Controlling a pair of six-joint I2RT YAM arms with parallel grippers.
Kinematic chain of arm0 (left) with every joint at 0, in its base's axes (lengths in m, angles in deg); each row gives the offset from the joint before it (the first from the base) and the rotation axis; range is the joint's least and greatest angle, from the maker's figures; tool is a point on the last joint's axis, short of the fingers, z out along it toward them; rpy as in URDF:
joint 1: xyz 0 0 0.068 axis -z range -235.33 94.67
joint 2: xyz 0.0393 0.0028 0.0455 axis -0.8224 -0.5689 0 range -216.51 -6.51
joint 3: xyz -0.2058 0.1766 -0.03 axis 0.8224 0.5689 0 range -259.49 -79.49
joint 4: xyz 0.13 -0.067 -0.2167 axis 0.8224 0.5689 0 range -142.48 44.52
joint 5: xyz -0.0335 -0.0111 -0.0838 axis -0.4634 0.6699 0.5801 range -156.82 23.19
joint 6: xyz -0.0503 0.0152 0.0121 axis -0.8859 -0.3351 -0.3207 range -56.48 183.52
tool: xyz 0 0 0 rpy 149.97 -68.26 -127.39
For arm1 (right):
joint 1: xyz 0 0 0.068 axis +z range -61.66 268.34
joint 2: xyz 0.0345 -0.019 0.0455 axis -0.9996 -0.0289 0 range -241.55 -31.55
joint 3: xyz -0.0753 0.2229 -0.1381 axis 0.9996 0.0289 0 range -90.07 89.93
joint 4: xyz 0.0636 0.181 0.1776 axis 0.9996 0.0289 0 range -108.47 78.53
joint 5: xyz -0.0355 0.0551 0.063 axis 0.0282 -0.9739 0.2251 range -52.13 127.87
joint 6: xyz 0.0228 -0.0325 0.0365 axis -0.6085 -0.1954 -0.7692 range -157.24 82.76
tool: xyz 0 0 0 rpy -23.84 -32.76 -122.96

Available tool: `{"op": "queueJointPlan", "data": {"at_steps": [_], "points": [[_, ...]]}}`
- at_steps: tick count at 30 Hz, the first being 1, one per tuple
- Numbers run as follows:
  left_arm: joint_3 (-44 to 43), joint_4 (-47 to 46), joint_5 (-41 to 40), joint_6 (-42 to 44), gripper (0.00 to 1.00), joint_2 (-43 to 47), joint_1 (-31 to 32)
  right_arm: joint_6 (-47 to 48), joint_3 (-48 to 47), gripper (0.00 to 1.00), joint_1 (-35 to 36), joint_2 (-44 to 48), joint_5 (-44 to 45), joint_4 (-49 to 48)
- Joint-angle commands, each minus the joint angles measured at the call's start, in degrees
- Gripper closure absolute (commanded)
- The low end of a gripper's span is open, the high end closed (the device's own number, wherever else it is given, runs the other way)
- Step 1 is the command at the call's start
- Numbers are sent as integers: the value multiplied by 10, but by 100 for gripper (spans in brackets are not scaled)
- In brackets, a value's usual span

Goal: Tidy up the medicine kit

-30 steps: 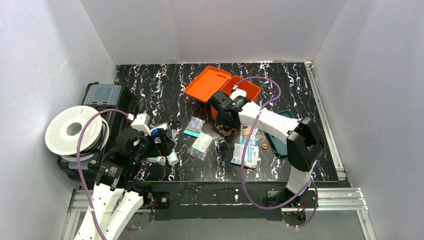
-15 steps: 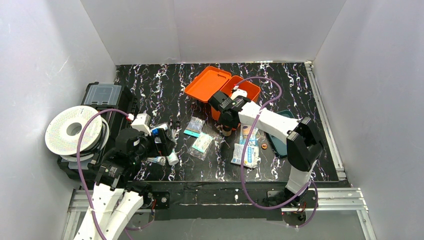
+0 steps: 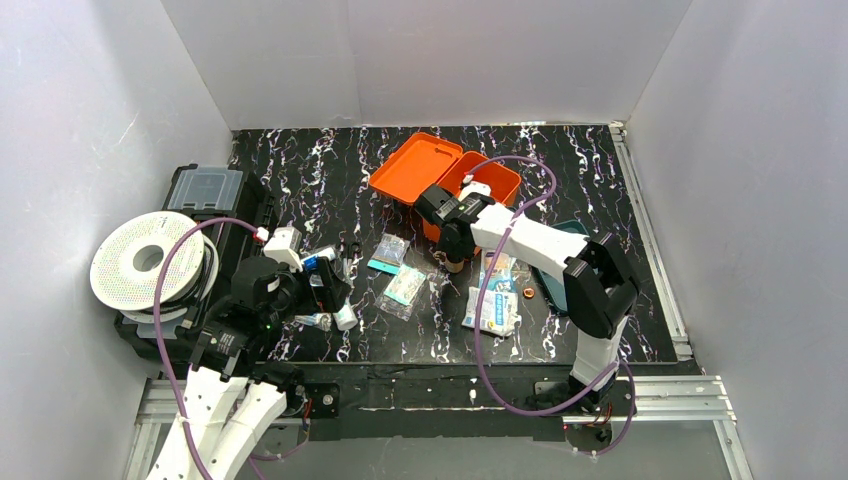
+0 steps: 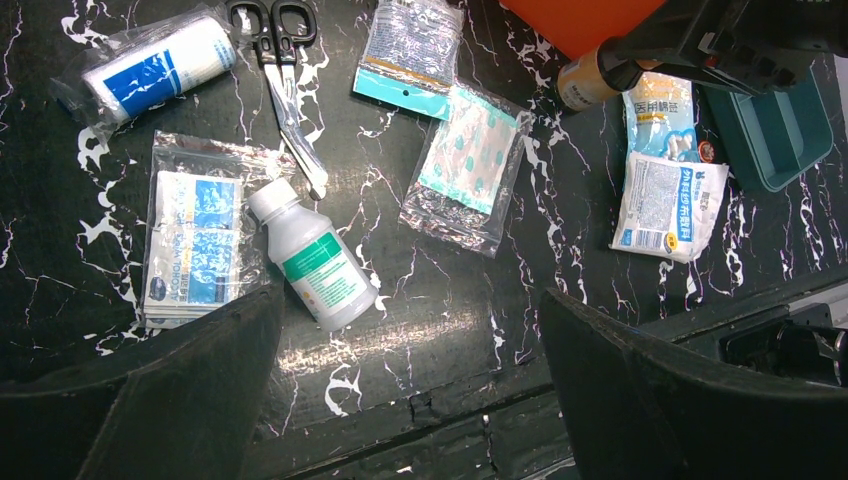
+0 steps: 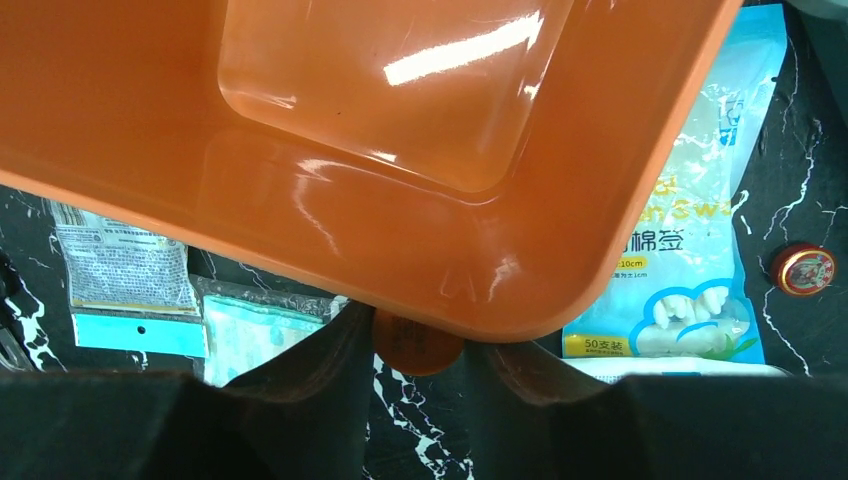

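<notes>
Low in the top view, the left gripper (image 4: 410, 300) gapes wide above a white plastic bottle (image 4: 315, 262). Mid-frame, the right gripper (image 5: 418, 335) pinches a small brown bottle (image 5: 418, 350), its body in view beside the front of the glossy, round-cornered orange plastic medicine kit (image 3: 415, 168), which lies open at upper centre.

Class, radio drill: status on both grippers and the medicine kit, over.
Left gripper open over white bottle. Right gripper shut on brown bottle at edge of medicine kit. Kit open, lid laid back. Loose packets on table, none blocking.
</notes>
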State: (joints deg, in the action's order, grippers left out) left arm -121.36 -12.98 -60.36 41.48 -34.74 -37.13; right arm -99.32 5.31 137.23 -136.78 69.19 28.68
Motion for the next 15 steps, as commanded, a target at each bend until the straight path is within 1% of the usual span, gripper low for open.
{"op": "queueJointPlan", "data": {"at_steps": [1,3,4,10,15], "points": [[-13,1,-2,6,0,-2,3,8,-9,88,3,26,6,5],[-12,0,-3,6,1,-2,3,14,-3,96,6,38,1,2],[-12,1,-4,6,0,-3,3,17,1,98,9,47,0,1],[-13,0,8,8,1,-9,4,33,36,99,34,114,-21,-11],[-15,-9,53,20,1,-20,5,65,90,99,42,200,-71,-38]]}}
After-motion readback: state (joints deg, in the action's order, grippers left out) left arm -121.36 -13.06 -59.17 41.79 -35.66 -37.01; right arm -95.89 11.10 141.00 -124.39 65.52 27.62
